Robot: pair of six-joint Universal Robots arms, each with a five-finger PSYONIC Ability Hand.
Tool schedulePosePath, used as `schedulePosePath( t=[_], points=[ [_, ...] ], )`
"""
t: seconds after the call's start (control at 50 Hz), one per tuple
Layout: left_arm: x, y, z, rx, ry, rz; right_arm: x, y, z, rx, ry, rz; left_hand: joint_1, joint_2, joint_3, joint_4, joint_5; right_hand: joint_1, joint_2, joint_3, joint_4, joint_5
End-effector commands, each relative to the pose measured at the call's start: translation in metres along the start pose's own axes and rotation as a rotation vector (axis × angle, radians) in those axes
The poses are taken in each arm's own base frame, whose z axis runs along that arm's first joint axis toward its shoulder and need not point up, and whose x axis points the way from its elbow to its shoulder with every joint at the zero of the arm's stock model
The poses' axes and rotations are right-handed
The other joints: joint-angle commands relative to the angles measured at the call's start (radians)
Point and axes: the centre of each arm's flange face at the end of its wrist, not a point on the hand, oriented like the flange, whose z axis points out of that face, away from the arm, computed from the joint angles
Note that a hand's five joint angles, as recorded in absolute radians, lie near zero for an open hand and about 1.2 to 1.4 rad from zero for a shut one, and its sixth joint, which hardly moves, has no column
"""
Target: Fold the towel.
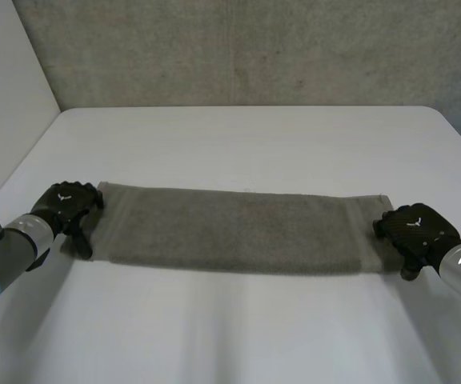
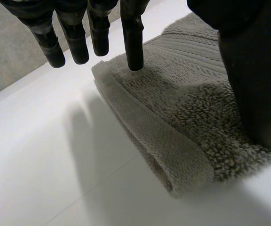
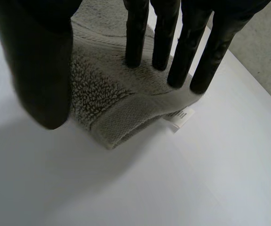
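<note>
Now | towel (image 1: 238, 228) flat in a long strip on worktop (image 1: 246, 144) | left hand (image 1: 69, 206) at towel's left end, fingers straight, gripping nothing | right hand (image 1: 417, 228) at right end, straight fingers on corner

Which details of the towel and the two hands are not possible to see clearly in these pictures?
- Writing on the white label at the end of the towel: too small, right wrist view.
- Whether the thumb of the left hand touches the towel: the thumb itself covers that spot, left wrist view.
- Towel corner beneath the right hand: the hand covers it, head view.
</note>
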Motion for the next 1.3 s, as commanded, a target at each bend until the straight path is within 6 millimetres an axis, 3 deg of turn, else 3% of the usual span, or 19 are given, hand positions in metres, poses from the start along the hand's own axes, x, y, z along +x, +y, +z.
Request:
schedulePosePath(
  t=[0.02,0.1,0.14,0.2,0.26,0.36,0.46,0.58,0.6,0.64,0.66,0.7,0.76,0.8,0.82,0.86,0.98,1.18,1.3],
  points=[
    [-0.002,-0.006,-0.003,0.014,-0.009,-0.007,-0.002,0.005,0.010,-0.004,-0.012,-0.002,-0.066,-0.061,-0.055,-0.058,-0.033,0.256,0.243,0.255,0.254,0.247],
    [-0.003,-0.014,-0.009,0.033,-0.016,-0.003,-0.002,0.006,0.013,-0.008,-0.016,-0.008,-0.069,-0.064,-0.058,-0.061,-0.036,0.456,0.444,0.455,0.455,0.447],
    [-0.001,-0.020,-0.015,0.044,-0.014,-0.011,0.004,0.005,0.015,-0.005,0.003,-0.014,-0.069,-0.064,-0.058,-0.061,-0.036,0.838,0.825,0.837,0.836,0.829],
    [0.000,-0.024,-0.018,0.050,-0.011,-0.020,0.009,0.004,0.015,0.000,0.021,-0.013,-0.069,-0.064,-0.058,-0.061,-0.036,0.840,0.827,0.839,0.838,0.831],
    [-0.003,-0.032,-0.025,0.064,-0.018,-0.044,0.029,0.008,0.015,-0.012,0.078,-0.003,-0.069,-0.064,-0.058,-0.061,-0.036,0.840,0.827,0.839,0.838,0.831],
    [-0.009,-0.051,-0.038,0.106,-0.036,-0.083,0.105,-0.002,-0.002,0.009,0.285,-0.015,-0.069,-0.064,-0.058,-0.061,-0.036,0.840,0.827,0.839,0.838,0.831],
    [-0.022,-0.064,-0.045,0.146,-0.071,-0.103,0.128,-0.033,-0.010,0.040,0.310,-0.034,-0.069,-0.064,-0.058,-0.061,-0.036,0.840,0.827,0.839,0.838,0.831],
    [-0.028,-0.078,-0.049,0.190,-0.090,-0.115,0.071,-0.141,-0.011,0.264,0.154,-0.071,-0.069,-0.064,-0.058,-0.061,-0.036,0.840,0.827,0.839,0.838,0.831],
    [-0.028,-0.078,-0.049,0.190,-0.090,-0.115,0.071,-0.141,-0.011,0.264,0.153,-0.071,-0.069,-0.064,-0.058,-0.061,-0.036,0.840,0.827,0.839,0.838,0.831],
    [-0.030,-0.084,-0.050,0.208,-0.094,-0.132,0.023,-0.186,-0.009,0.365,0.080,-0.080,-0.069,-0.064,-0.058,-0.061,-0.036,0.840,0.827,0.839,0.838,0.831],
    [-0.030,-0.084,-0.050,0.208,-0.094,-0.132,0.023,-0.187,-0.009,0.366,0.079,-0.080,-0.069,-0.064,-0.058,-0.061,-0.036,0.840,0.827,0.839,0.838,0.831],
    [-0.031,-0.088,-0.051,0.223,-0.092,-0.158,-0.052,-0.224,-0.013,0.455,-0.043,-0.122,-0.069,-0.064,-0.058,-0.061,-0.036,0.840,0.827,0.839,0.838,0.831],
    [-0.030,-0.089,-0.051,0.227,-0.089,-0.177,-0.096,-0.232,-0.015,0.468,-0.120,-0.148,-0.069,-0.064,-0.058,-0.061,-0.036,0.840,0.827,0.839,0.838,0.831],
    [-0.029,-0.091,-0.052,0.232,-0.081,-0.206,-0.163,-0.225,-0.014,0.421,-0.252,-0.202,-0.069,-0.064,-0.058,-0.061,-0.036,0.806,0.794,0.805,0.804,0.797],
    [-0.029,-0.091,-0.052,0.232,-0.081,-0.206,-0.163,-0.225,-0.014,0.421,-0.252,-0.203,-0.069,-0.064,-0.058,-0.061,-0.036,0.806,0.793,0.804,0.804,0.797],
    [-0.024,-0.089,-0.052,0.228,-0.068,-0.222,-0.193,-0.208,-0.003,0.345,-0.309,-0.240,-0.069,-0.064,-0.058,-0.061,-0.036,-0.182,-0.194,-0.183,-0.183,-0.191],
    [-0.012,-0.092,-0.053,0.232,-0.037,-0.215,-0.194,-0.197,0.004,0.290,-0.321,-0.226,-0.069,-0.064,-0.058,-0.061,-0.036,-0.382,-0.394,-0.383,-0.383,-0.391],
    [0.024,-0.111,-0.056,0.281,0.062,-0.172,-0.102,-0.192,-0.004,0.270,-0.211,0.034,-0.066,-0.061,-0.055,-0.059,-0.033,-0.382,-0.394,-0.383,-0.383,-0.391],
    [0.046,-0.116,-0.059,0.294,0.120,-0.151,-0.088,-0.168,-0.013,0.237,-0.222,0.065,-0.066,-0.061,-0.055,-0.058,-0.033,-0.382,-0.394,-0.383,-0.383,-0.391]
  ],
)
